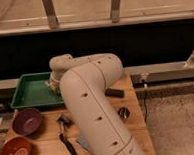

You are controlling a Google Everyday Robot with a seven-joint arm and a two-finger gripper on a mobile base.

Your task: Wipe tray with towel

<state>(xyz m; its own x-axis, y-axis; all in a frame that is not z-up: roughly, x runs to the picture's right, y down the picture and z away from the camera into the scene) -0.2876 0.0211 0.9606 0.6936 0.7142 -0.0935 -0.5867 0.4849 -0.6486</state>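
Note:
The green tray [29,92] sits at the back left of the wooden table. My gripper [54,83] hangs from the big white arm [92,97] over the tray's right end, mostly hidden by the wrist. A pale bunched towel [51,88] shows just under the gripper, on the tray's floor by its right wall. The arm covers the tray's right edge.
A purple bowl [26,121] and an orange bowl [14,152] stand at the front left. A black-handled tool [68,143] lies in front of the arm. A small black block [114,93] and a round dark object [123,113] lie on the right.

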